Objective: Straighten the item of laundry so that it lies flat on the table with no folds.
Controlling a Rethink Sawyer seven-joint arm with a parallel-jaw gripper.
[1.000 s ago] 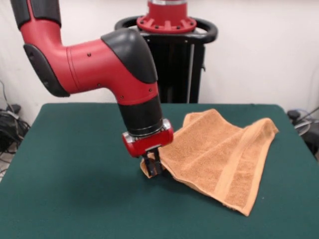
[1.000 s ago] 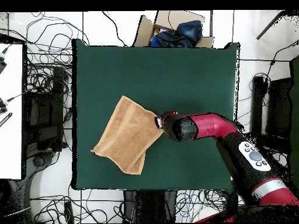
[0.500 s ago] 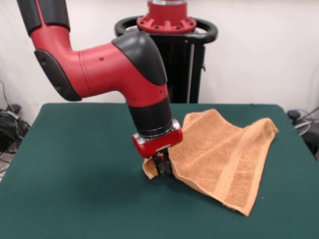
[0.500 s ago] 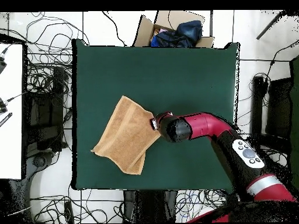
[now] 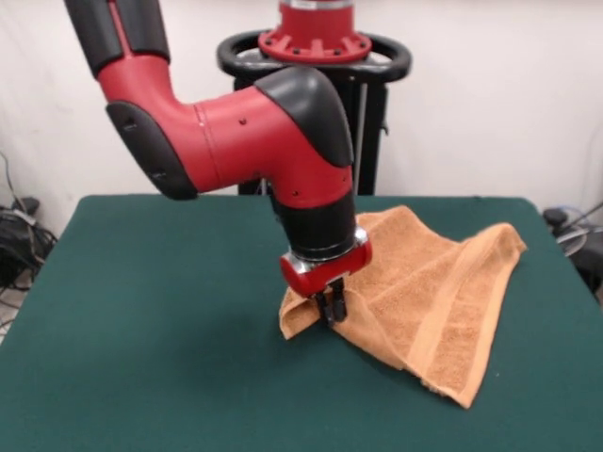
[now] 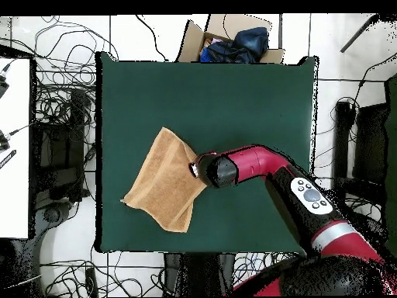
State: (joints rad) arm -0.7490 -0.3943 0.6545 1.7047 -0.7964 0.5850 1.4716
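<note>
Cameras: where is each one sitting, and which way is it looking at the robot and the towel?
Front view: sits across the table, facing the robot; it shows the pedestal, the red and black arm coming down, and the gripper at the towel.
Overhead view: sits above, looking straight down on the table; the arm reaches in from the lower right to the towel; a cardboard box stands beyond the table.
Both share the towel, the green table and the arm, turned half round between them.
</note>
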